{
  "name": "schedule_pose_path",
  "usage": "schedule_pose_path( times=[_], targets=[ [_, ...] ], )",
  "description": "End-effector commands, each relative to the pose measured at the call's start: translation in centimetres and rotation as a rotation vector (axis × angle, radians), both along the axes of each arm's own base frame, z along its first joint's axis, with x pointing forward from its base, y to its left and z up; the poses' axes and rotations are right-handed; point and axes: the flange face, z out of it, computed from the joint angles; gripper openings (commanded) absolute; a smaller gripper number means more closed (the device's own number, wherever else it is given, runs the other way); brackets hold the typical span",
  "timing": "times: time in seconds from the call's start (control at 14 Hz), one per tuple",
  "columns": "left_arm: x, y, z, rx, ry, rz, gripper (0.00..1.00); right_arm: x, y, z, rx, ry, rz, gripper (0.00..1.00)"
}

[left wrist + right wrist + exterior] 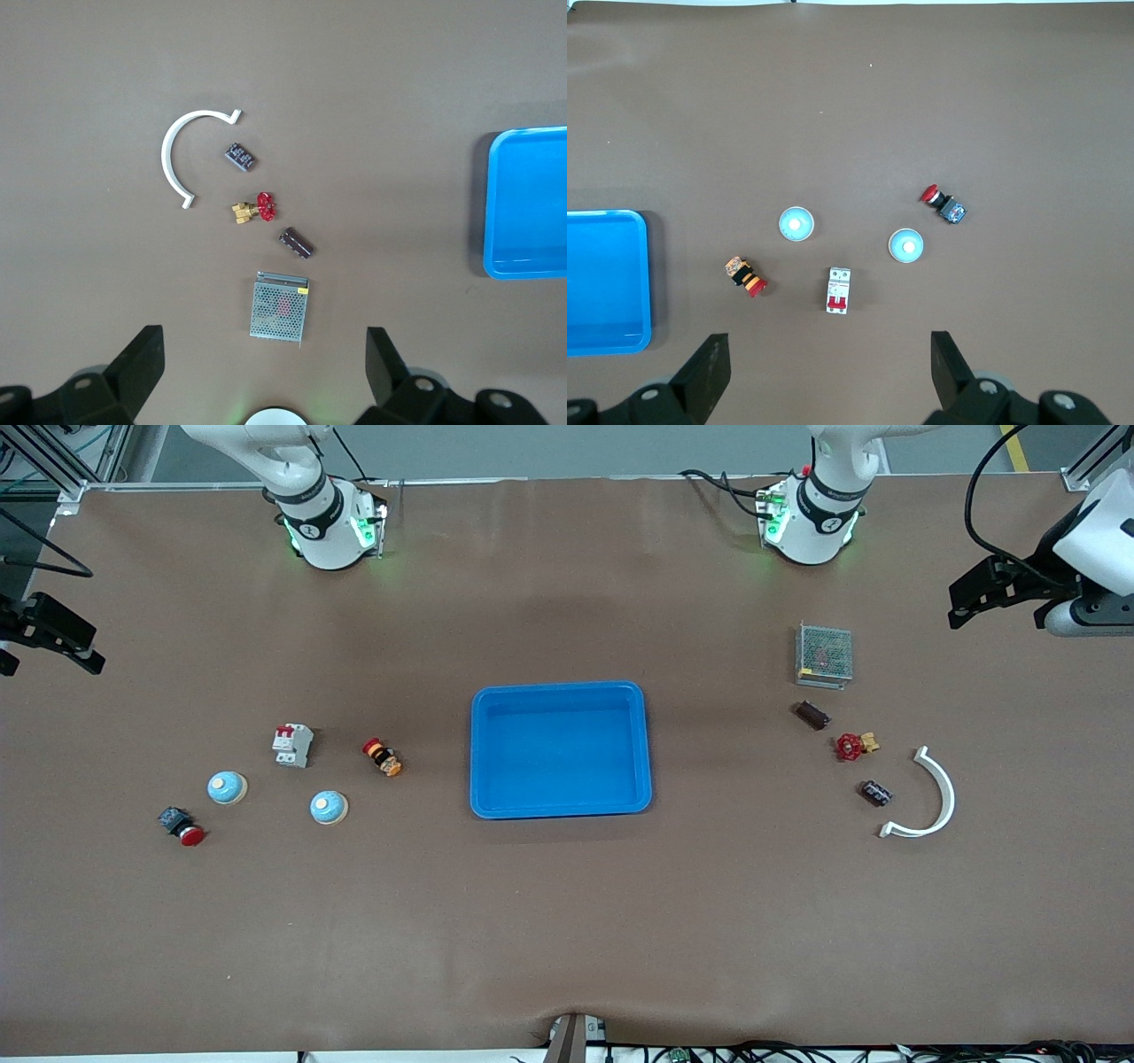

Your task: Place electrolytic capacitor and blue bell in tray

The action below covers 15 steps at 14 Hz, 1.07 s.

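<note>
The bright-blue tray (560, 748) lies mid-table and holds nothing. Two blue bells (228, 786) (329, 807) stand toward the right arm's end; they show in the right wrist view (905, 245) (796, 223). Two dark cylindrical capacitors (812, 715) (876, 793) lie toward the left arm's end; they show in the left wrist view (297, 242) (240, 157). My left gripper (974, 598) (264, 363) hangs open and empty, high over its end of the table. My right gripper (49, 646) (830, 367) hangs open and empty over its end.
Near the capacitors: a metal mesh box (824, 654), a red-handled valve (850, 746), a white curved piece (930, 797). Near the bells: a white circuit breaker (293, 745), an orange-and-red button (382, 757), a red push button (182, 825).
</note>
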Motion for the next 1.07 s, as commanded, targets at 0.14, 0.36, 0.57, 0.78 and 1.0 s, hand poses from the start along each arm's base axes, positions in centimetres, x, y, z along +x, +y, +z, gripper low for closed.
schedule_pose_path(
  times=[0.14, 0.36, 0.57, 0.78, 1.0],
  targets=[
    [-0.3, 0.2, 0.6, 0.011, 0.004, 0.001, 1.0, 0.3, -0.1, 0.4, 0.009, -0.002, -0.013, 1.0],
    [-0.1, 0.4, -0.4, 0.02, 0.032, 0.008, 1.0, 0.6, 0.2, 0.1, 0.009, 0.002, -0.009, 1.0],
    [0.1, 0.4, -3.1, 0.025, 0.112, 0.015, 1.0, 0.6, 0.2, 0.1, 0.009, 0.002, -0.009, 1.0],
    [0.4, 0.3, -6.1, 0.03, 0.166, 0.012, 1.0, 0.6, 0.4, 0.1, 0.009, 0.004, -0.006, 1.0],
    [0.0, 0.2, -8.6, 0.039, 0.189, 0.034, 1.0, 0.6, -0.1, 0.0, 0.01, 0.005, -0.004, 1.0]
  ],
)
